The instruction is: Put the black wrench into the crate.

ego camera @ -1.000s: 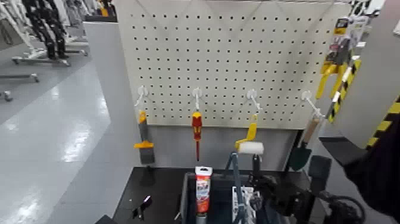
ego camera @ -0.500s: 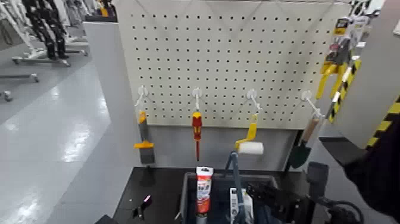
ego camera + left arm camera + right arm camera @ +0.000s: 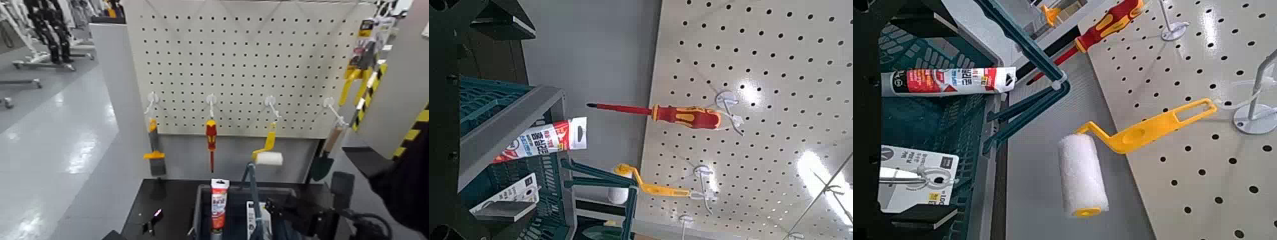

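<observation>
The crate (image 3: 202, 205) is a dark bin at the bottom of the head view, on the black table below the pegboard. It also shows in the left wrist view (image 3: 513, 128) and the right wrist view (image 3: 963, 125). The black wrench does not show clearly in any view. My right gripper (image 3: 274, 209) hangs low over the crate's right part, with its arm coming in from the lower right. My left gripper (image 3: 441, 120) shows only as a dark edge beside the crate's left side.
In the crate are a red-and-white tube (image 3: 218, 203), a carded packet (image 3: 913, 165) and an upright handle bar (image 3: 251, 191). On the pegboard (image 3: 255, 64) hang a scraper (image 3: 154, 150), a red-and-yellow screwdriver (image 3: 210, 137), a yellow paint roller (image 3: 269, 153) and a trowel (image 3: 324, 163). The small dark item (image 3: 153, 220) over the table is a finger of my left gripper.
My right gripper has opened. The dark upright shape at its tip no longer shows.
</observation>
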You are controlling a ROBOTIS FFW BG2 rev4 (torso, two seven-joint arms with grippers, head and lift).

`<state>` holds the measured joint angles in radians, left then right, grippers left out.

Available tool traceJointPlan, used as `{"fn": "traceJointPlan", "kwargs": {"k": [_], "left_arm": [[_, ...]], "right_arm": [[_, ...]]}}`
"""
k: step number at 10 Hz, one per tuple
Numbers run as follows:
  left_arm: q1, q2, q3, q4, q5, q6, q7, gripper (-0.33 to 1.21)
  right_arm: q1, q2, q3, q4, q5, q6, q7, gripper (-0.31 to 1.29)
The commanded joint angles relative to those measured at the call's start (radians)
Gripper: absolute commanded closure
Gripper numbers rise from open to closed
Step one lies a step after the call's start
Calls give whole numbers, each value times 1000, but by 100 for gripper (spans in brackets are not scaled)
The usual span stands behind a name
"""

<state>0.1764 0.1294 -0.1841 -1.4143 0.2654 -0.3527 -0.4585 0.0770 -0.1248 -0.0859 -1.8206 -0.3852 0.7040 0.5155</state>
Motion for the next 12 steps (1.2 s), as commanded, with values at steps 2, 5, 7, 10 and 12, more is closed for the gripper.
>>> {"fn": "traceJointPlan", "kwargs": {"k": [2, 5, 7, 10, 12], "left_arm": [[2, 1, 0, -2, 0, 0, 0, 10], [6, 1, 3, -3, 0, 0, 0, 10], [11, -1, 6, -6, 0, -2, -2, 10], [17, -5, 14, -8, 0, -5, -2, 10], [20, -5, 17, -9, 0, -3, -3, 10]], "right_arm": [[67, 4, 28, -5, 158, -279, 8, 2], [216, 17, 35, -20, 186, -591, -118, 2], [334, 2, 68, -57, 204, -726, -269, 2], [455, -13, 106, -97, 240, -824, -416, 7], [480, -18, 129, -106, 252, -844, -443, 7]]}}
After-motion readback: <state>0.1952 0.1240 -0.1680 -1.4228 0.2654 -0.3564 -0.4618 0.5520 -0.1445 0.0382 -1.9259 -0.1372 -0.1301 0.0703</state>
